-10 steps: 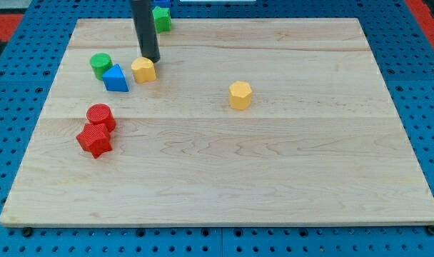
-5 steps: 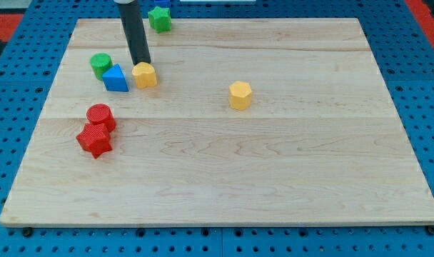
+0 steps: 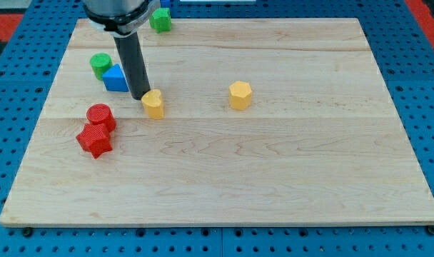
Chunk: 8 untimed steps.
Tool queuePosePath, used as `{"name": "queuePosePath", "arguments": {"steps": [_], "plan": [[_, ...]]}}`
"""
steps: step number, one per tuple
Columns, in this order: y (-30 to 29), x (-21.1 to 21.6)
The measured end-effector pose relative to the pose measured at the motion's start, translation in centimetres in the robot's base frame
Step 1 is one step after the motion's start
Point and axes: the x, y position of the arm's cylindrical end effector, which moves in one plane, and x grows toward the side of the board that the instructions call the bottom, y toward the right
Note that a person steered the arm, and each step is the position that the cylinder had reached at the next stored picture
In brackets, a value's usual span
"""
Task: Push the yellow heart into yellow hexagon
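The yellow heart [image 3: 153, 104] lies on the wooden board left of centre. The yellow hexagon [image 3: 240, 95] stands near the middle, well to the heart's right, with bare board between them. My tip [image 3: 139, 96] is at the heart's upper left edge, touching it or nearly so. The rod rises from there toward the view's top left.
A blue triangle [image 3: 115, 78] and a green cylinder [image 3: 100, 64] sit just left of the rod. A red cylinder [image 3: 101, 116] and a red star [image 3: 94, 139] lie lower left. A green star [image 3: 159, 20] is at the top edge.
The tip moved down and slightly left, then pushed the yellow heart down and right, away from the blue triangle. The other blocks stayed put.
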Motion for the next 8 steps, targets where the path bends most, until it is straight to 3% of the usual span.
{"name": "queuePosePath", "arguments": {"steps": [2, 4, 6, 8], "plan": [[5.2, 1.2], [3.3, 6.7], [10.9, 6.7], [12.1, 6.5]]}}
